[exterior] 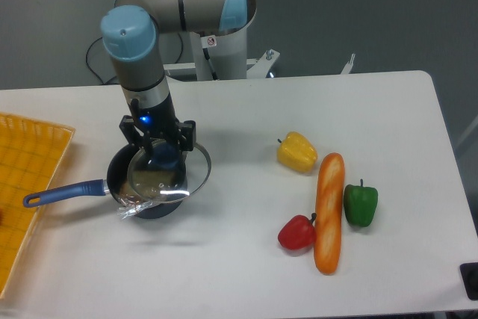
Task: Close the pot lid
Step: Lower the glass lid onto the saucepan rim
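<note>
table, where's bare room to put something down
The table is bare between the pot and the yellow pepper, along the front edge left of the red pepper, and at the far right corner. It is crowded around the baguette and the pot.

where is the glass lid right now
Left of centre, the lid hangs tilted in the gripper, over the pot but offset to its right.
</note>
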